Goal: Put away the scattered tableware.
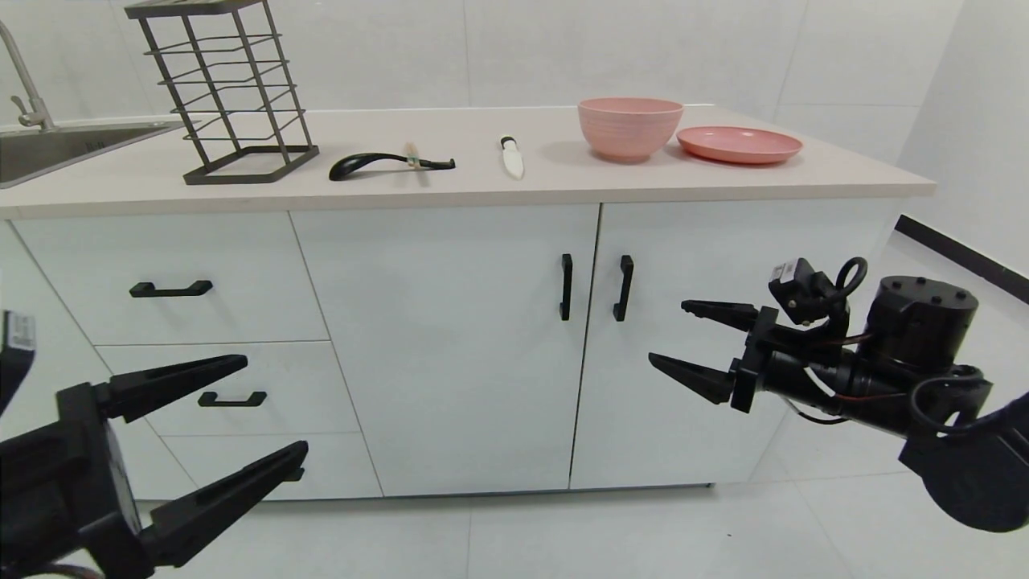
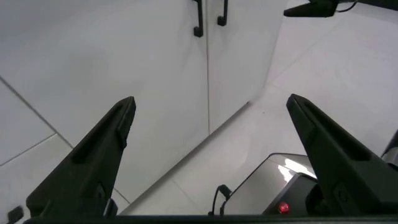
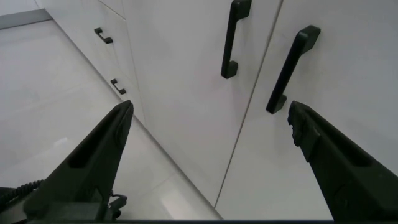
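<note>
Below the countertop (image 1: 482, 189), I hold both arms low and level, pointing at the cabinet. The left gripper (image 1: 275, 406) is spread wide near the drawers (image 1: 241, 265), and the right gripper (image 1: 667, 331) is wide beside the door handles (image 1: 625, 287); both are empty. On top, right of the wire rack (image 1: 229, 88), lie the black spoon (image 1: 378, 163), white knife (image 1: 511, 157), pink bowl (image 1: 629, 127) and pink plate (image 1: 739, 145).

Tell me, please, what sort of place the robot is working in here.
Probably a kitchen, or a mock-up of one: a counter with a sink and tap at its left end, cabinet doors below, and a pink bowl, plate and black spoon lying on top.
</note>
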